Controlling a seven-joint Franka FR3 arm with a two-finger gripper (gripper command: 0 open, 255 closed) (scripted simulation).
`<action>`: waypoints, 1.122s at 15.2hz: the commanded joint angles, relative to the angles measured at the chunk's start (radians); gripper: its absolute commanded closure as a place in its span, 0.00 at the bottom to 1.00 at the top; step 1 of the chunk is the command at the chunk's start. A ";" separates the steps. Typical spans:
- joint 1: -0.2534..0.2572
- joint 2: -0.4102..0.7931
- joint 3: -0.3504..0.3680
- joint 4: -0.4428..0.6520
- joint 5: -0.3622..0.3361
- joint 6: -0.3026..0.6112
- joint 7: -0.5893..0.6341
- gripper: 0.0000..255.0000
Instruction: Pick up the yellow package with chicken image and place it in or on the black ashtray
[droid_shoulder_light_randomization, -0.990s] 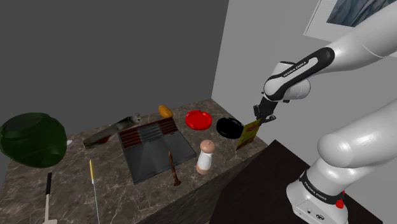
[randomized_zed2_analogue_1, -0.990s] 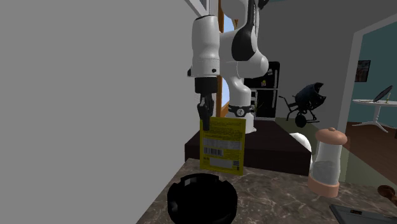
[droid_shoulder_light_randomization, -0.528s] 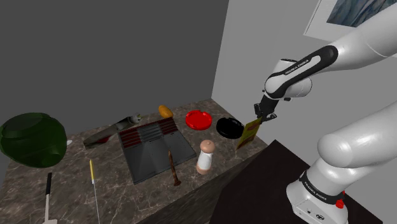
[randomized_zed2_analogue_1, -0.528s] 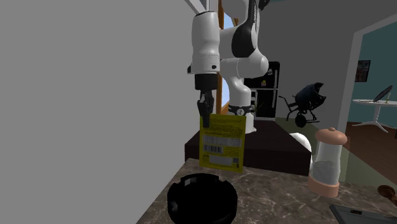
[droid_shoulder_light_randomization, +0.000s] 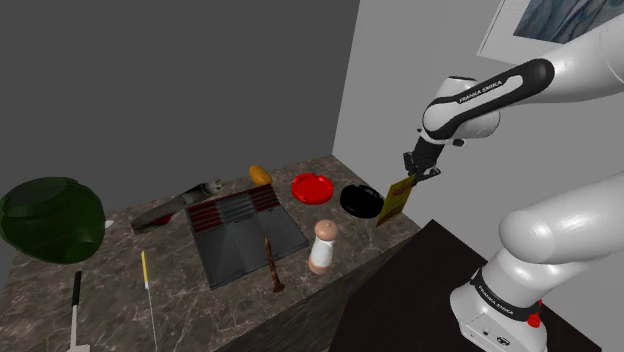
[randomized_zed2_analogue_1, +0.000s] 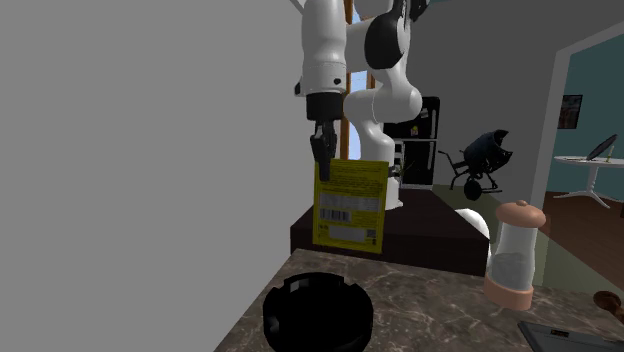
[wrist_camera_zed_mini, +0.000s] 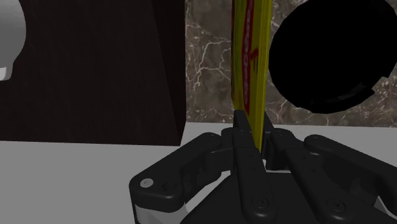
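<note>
A flat yellow package (droid_shoulder_light_randomization: 394, 201) hangs by its top edge from my gripper (droid_shoulder_light_randomization: 417, 177), which is shut on it. It is lifted off the marble counter, beside and above the black ashtray (droid_shoulder_light_randomization: 360, 201). In the second exterior view the yellow package (randomized_zed2_analogue_1: 350, 204) shows its printed back with barcodes, hanging under the gripper (randomized_zed2_analogue_1: 321, 166) above the black ashtray (randomized_zed2_analogue_1: 317, 316). In the wrist view the package (wrist_camera_zed_mini: 250, 57) runs edge-on between the black fingers (wrist_camera_zed_mini: 242, 129), with the ashtray (wrist_camera_zed_mini: 330, 52) just beside it.
On the counter (droid_shoulder_light_randomization: 345, 240) stand a red ashtray (droid_shoulder_light_randomization: 311, 186), a pale pepper mill (droid_shoulder_light_randomization: 322, 246), a dark grey tray (droid_shoulder_light_randomization: 245, 232), a brown stick (droid_shoulder_light_randomization: 271, 265) and a green bowl (droid_shoulder_light_randomization: 50, 218). The dark stand (droid_shoulder_light_randomization: 420, 290) borders the counter's edge.
The gripper has risen with the yellow package, which now hangs higher above the counter. The ashtray and the other objects have not moved.
</note>
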 joint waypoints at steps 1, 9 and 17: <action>-0.001 -0.019 -0.002 0.012 -0.002 -0.032 0.000 1.00; -0.002 -0.093 -0.006 0.062 -0.006 -0.156 0.004 1.00; -0.008 0.157 0.018 0.409 -0.031 -0.251 0.048 1.00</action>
